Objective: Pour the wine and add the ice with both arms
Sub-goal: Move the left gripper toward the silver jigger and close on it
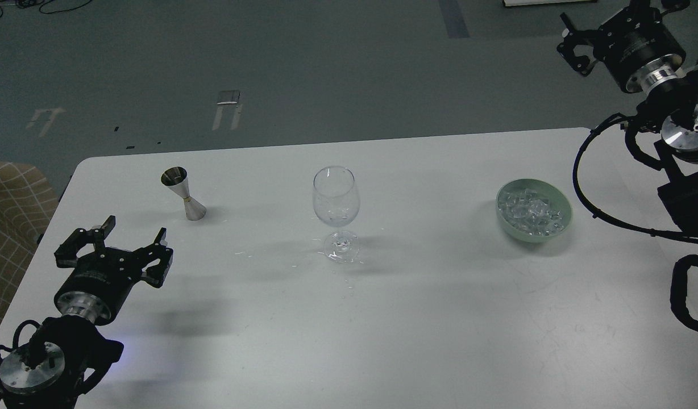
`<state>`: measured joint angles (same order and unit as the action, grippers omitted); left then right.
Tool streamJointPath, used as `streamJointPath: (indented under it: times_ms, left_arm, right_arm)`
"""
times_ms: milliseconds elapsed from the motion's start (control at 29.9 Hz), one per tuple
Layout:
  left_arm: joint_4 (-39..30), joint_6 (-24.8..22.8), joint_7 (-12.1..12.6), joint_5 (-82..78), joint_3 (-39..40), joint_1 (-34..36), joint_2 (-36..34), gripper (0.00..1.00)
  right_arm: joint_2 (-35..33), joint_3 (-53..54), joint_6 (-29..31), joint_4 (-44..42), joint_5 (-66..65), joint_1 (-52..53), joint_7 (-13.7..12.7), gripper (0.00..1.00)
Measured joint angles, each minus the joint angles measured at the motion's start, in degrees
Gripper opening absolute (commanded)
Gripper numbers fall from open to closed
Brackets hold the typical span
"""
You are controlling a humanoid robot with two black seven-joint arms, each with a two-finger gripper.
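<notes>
Left gripper [134, 234]: fingers spread apart, nothing between them; it hangs over the near left part of the table [349, 341], pointing away from the robot.
Right gripper [573, 45]: raised at the far right, past the table's far edge, over the floor [326, 57]; its fingers are spread wide open.
Jigger [183, 193]: steel, double-coned, upright on the table, just ahead of the left gripper and slightly to its right; apart from the fingers.
Glass [336, 213]: clear, stemmed, upright; to the right of the left gripper and a little ahead, well apart from it; far to the left of the right gripper and nearer the robot.
Wine: no stream shows; whether any liquid sits in the glass or the jigger I cannot tell.
Droplets [349, 278]: small wet specks on the table around the glass foot and towards the left gripper.
Bowl [560, 232]: pale green, on the table, below the right gripper in the view, nearer the robot than it; well to the right of the glass.
Ice [531, 211]: clear chunks heaped inside the bowl.
Arms: left arm [42, 352] enters at the lower left; right arm [684, 125] with looped cables at the right edge.
</notes>
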<state>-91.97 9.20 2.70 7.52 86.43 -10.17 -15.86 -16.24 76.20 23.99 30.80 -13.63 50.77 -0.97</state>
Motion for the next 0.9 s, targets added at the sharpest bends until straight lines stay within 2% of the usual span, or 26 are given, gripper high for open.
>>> streamJointPath:
  times_ms: [100,301,568,902]
  left_arm:
    - [4.24,-0.42,0.24,-1.89,-0.31,2.94,2.42,0.81]
    - [11.4,-2.16,0.28,-2.46,-1.92,8.89,3.67,0.64]
    - [21.75,-4.69,0.69,-2.43,-2.26,15.78,4.04,0.65]
    - [27.84,-5.41,0.91,-2.49,-4.74,20.83,5.56,0.64]
  right_arm:
    - [-0.03,0.0,-0.04,0.01,0.0,-0.05,0.0,1.0]
    - [-0.03,0.0,-0.09,0.01,0.0,-0.07,0.0,1.0]
    - [-0.09,0.0,-0.16,-0.07,0.0,-0.34,0.0,1.0]
    - [-1.06,-0.32,-0.17,-0.07,0.0,-1.07,-0.07,1.0]
